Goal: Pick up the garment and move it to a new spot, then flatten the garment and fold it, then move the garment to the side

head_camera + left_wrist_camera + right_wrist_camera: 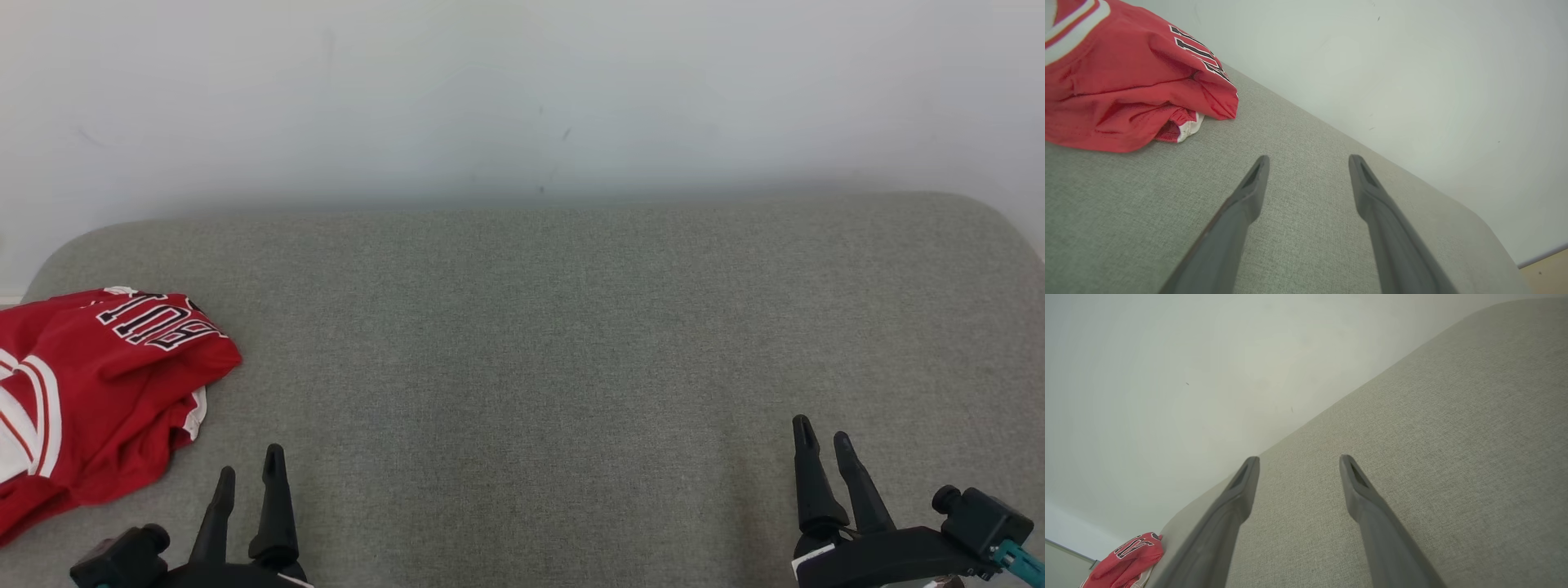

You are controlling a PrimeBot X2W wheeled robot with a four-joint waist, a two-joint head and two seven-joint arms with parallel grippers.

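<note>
Both arms sit low at the near edge of the grey cloth-covered surface (531,327), fingers pointing toward the wall (522,98). This parked posture leaves the middle of the surface bare, probably as working room for spreading and folding. The left end effector (251,461) is open, its two fingers spread with nothing between them. The right end effector (821,429) is likewise open and holds nothing.

The garment (106,384) (a red jersey with white stripes and black-and-white lettering) lies bunched at the far left edge of the surface, partly cut off by the head view. Its loose, rumpled heap suggests that flattening and folding are not yet done, though this is a judgement only.

Relative position: the garment lies near the left end effector, ahead of it and to its left, not touching. From the right end effector it is well apart — across the whole surface. The left arm is therefore the likelier one for the first grasp.
</note>
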